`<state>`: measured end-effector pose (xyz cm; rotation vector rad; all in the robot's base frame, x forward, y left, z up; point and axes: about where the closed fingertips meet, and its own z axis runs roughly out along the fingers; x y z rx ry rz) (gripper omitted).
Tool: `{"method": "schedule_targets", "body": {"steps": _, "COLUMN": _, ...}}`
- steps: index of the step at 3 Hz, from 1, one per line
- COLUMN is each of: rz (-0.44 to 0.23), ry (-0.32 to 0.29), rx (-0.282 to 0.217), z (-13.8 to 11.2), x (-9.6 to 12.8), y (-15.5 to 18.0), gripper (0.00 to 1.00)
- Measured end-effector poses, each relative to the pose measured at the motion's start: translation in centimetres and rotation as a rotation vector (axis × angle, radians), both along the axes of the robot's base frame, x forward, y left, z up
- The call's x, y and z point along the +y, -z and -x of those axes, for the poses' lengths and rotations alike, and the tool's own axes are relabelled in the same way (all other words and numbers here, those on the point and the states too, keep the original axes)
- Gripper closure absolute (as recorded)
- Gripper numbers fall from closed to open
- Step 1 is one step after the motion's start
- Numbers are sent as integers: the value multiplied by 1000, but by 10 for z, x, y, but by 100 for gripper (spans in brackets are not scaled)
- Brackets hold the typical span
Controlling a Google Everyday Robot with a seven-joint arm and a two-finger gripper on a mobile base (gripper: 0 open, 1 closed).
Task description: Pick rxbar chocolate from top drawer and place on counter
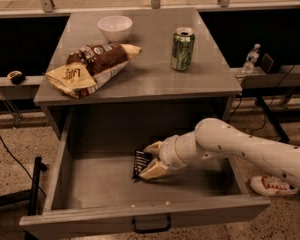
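The rxbar chocolate (140,163), a small black wrapper bar with white text, is inside the open top drawer (140,219), near the middle of its floor and tipped up on edge. My gripper (149,160) reaches into the drawer from the right. Its two pale fingers (153,170) sit one above and one below the bar and close on it. The bar rests low, at the drawer floor. The grey counter (150,79) is above the drawer.
On the counter are a brown-and-yellow chip bag (90,66) at the left, a white bowl (115,27) at the back and a green can (183,48) at the right. A water bottle (251,59) stands on the ledge to the right. The drawer's black handle (151,226) faces front.
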<state>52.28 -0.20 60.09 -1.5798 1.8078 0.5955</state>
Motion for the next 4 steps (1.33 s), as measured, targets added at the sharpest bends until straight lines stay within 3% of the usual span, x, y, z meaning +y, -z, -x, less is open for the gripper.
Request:
{"method": "schedule_targets", "body": {"steps": 1, "rz": -7, "ry": -3, "rx": -2, "z": 0, "x": 1, "y": -1, "gripper": 100}}
{"method": "schedule_targets", "body": {"steps": 2, "rz": -14, "ry": 8, "rx": -76, "z": 6, "x": -11, "y": -33, "gripper": 100}}
{"method": "schedule_targets", "body": {"steps": 3, "rz": 40, "ry": 45, "rx": -197, "z": 23, "x": -45, "y": -107, "gripper": 100}}
{"method": "schedule_targets", "body": {"steps": 4, "rz": 106, "ry": 107, "rx": -254, "z": 27, "x": -81, "y": -174, "gripper": 100}}
